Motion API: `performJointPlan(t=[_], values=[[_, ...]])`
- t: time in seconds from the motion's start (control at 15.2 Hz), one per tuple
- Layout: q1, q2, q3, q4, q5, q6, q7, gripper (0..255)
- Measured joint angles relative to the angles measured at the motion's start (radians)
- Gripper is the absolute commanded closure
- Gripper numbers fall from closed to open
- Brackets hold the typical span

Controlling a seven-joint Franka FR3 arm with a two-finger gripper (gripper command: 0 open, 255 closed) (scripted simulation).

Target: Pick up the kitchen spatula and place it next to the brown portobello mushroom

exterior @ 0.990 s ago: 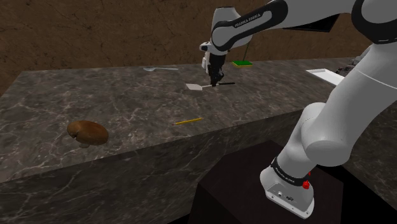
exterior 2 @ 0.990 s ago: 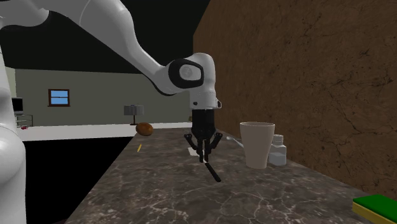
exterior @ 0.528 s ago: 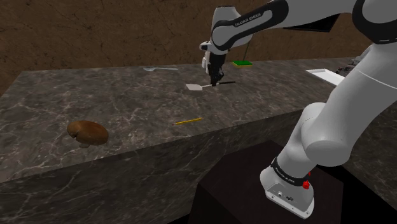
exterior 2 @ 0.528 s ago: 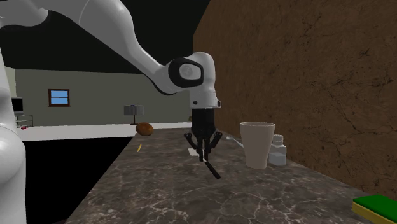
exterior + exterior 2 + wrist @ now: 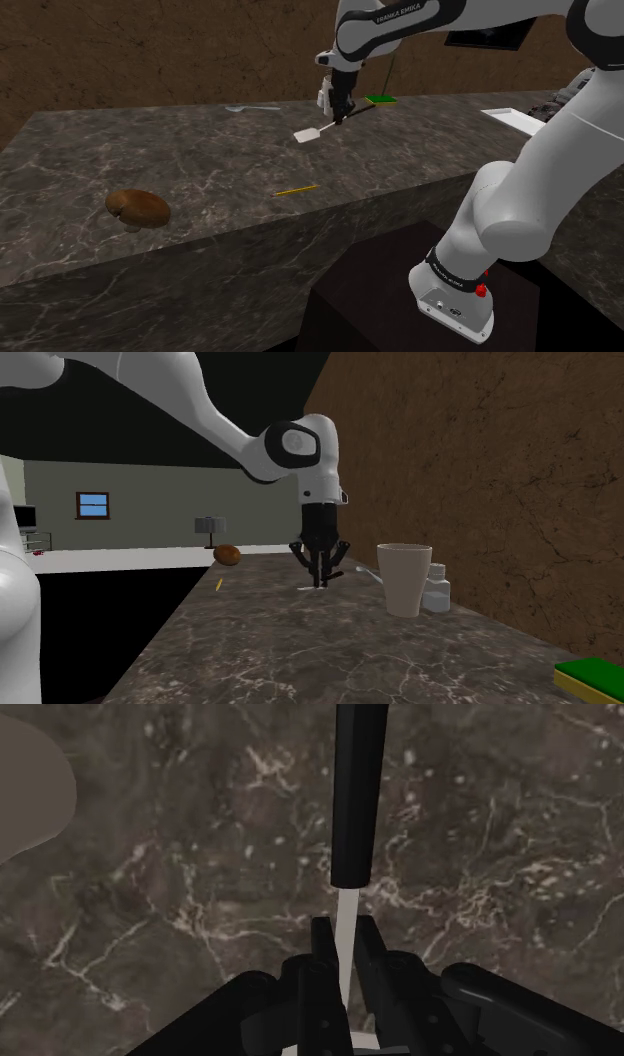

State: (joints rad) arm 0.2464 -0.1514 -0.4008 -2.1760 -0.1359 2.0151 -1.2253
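Noted tool closed narrowly on thin white shank of spatula, fingers pressed on both sides just below black handle. Observed spatula tilted, pale blade end low over counter, handle end raised; cannot tell whether blade touches. Located toward far edge, near green sponge, well apart from brown mushroom. Recorded thin yellow stick lying between.

Black-handled white-bladed kitchen spatula runs off the wrist view's edge, handle end cut, blade mostly hidden behind the black gripper.
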Motion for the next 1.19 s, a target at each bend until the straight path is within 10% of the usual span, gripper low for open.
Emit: performJointPlan(t=[1.19], values=[[0.006,-0.044,0.017,0.200,-0.003,-0.242,-0.005,255]])
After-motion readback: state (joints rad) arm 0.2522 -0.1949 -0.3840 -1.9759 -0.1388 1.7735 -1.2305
